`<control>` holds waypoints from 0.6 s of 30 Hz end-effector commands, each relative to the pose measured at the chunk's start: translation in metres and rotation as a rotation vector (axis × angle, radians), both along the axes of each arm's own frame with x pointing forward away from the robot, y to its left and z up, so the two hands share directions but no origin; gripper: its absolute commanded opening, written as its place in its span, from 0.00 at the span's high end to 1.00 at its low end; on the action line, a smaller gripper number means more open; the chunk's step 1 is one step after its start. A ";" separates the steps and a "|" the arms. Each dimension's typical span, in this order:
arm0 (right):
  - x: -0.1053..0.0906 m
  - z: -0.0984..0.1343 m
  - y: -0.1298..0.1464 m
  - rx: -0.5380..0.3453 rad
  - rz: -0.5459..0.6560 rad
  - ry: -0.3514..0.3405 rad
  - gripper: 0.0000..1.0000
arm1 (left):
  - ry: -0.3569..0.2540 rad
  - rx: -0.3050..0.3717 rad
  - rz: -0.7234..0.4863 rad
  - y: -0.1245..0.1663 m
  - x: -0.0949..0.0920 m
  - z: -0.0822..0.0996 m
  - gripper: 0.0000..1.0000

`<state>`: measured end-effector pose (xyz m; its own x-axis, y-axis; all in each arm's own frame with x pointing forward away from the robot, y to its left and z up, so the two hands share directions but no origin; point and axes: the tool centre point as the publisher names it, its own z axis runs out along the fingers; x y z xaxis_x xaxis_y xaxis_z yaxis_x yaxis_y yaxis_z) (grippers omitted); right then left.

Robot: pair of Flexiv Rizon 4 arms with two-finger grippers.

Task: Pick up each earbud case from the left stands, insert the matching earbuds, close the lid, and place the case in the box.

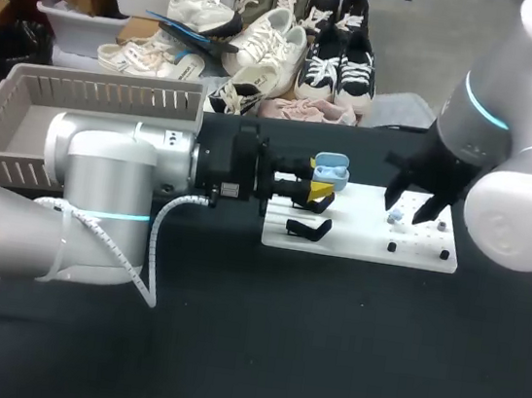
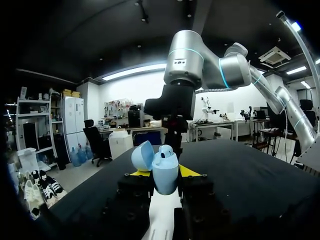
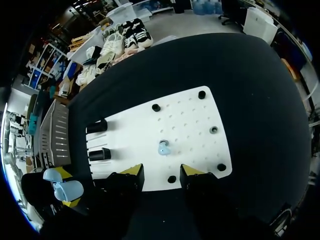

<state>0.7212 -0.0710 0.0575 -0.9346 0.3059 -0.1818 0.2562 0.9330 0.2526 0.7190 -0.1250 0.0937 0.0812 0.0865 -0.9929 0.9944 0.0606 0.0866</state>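
A light blue earbud case (image 2: 166, 167) with its lid (image 2: 142, 156) swung open is held upright in my left gripper (image 2: 163, 176), which is shut on it from both sides. An earbud seems to sit in one of its wells. In the head view that case (image 1: 331, 169) hangs over the left end of the white board (image 1: 358, 243), in the left gripper (image 1: 320, 190). A light blue earbud (image 3: 163, 147) lies on the white board (image 3: 190, 120). My right gripper (image 3: 161, 172) hovers open just above it, nothing between its fingers. From the head view the right gripper (image 1: 412, 208) stands over that earbud (image 1: 396, 216).
Two black stands (image 3: 98, 139) sit at the board's left end, one of them (image 1: 308, 229) empty in front of the left gripper. Small black pegs (image 3: 202, 94) dot the board's edges. A grey slatted basket (image 1: 20, 127) stands at the far left of the table.
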 end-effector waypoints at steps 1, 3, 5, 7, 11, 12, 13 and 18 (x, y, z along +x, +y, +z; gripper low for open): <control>0.002 -0.007 0.002 0.001 -0.008 -0.005 0.55 | -0.001 -0.001 0.004 0.000 -0.001 0.000 1.00; 0.003 -0.009 0.002 0.014 -0.019 -0.010 0.53 | -0.001 -0.001 0.004 0.000 -0.001 0.000 1.00; 0.003 -0.010 0.001 0.025 -0.025 -0.019 0.52 | -0.001 -0.001 0.004 0.000 -0.001 0.000 1.00; 0.002 -0.010 0.000 0.032 -0.036 -0.029 0.51 | -0.001 -0.001 0.004 0.000 -0.001 0.000 1.00; 0.002 -0.009 -0.003 0.019 -0.061 -0.050 0.49 | -0.001 -0.001 0.004 0.000 -0.001 0.000 1.00; 0.003 -0.009 -0.004 0.019 -0.063 -0.051 0.49 | -0.001 -0.001 0.004 0.000 -0.001 0.000 1.00; 0.003 -0.008 -0.004 0.018 -0.075 -0.056 0.51 | -0.001 -0.001 0.004 0.000 -0.001 0.000 1.00; 0.002 -0.008 -0.007 0.026 -0.079 -0.072 0.51 | -0.001 -0.001 0.004 0.000 -0.001 0.000 1.00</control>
<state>0.7302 -0.0759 0.0502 -0.9027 0.3754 -0.2100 0.3079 0.9048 0.2940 0.7190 -0.1251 0.0937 0.0809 0.0868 -0.9929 0.9944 0.0607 0.0864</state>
